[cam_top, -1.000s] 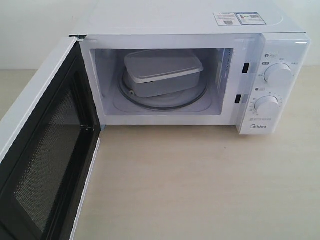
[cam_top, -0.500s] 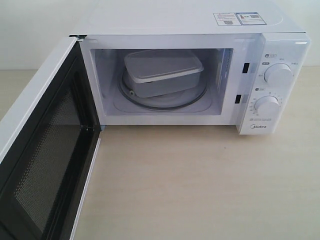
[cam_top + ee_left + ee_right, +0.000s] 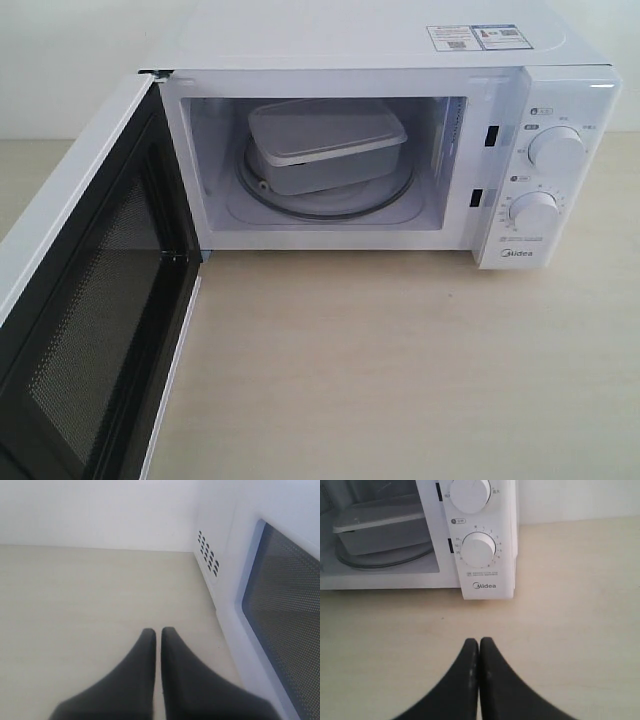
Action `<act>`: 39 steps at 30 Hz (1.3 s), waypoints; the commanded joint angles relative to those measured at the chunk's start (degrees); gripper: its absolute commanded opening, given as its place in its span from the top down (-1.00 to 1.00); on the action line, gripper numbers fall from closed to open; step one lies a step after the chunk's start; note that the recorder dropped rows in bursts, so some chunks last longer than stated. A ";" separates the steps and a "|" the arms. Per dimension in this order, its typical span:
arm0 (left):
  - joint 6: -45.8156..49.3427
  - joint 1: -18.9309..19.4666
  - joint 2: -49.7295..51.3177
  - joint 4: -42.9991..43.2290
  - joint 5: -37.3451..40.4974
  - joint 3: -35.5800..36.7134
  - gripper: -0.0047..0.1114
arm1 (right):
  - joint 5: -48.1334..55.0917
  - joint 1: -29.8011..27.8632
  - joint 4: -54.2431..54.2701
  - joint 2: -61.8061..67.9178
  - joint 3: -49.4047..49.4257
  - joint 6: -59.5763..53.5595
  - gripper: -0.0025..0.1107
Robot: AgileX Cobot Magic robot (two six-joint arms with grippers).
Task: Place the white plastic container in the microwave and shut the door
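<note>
White plastic container, one, in one microwave, door open; left fingers, right fingers together, empty.

The Midea logo stands on the control panel of the microwave below the lower dial, whose ring of numerals, like the print on the top stickers, is too small to read.

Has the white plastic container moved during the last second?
No. The white plastic container sits in the same spot on the glass turntable, equally far from the microwave cavity walls.
</note>
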 commanded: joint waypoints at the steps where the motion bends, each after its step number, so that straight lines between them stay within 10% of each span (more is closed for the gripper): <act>1: 0.31 0.14 -0.16 0.12 0.05 0.24 0.84 | 0.11 -0.05 -0.57 -0.29 -0.02 0.33 0.96; 39: 0.31 0.14 -0.16 0.12 0.05 0.24 0.84 | -0.02 -4.12 -0.57 -0.29 -0.02 0.33 0.96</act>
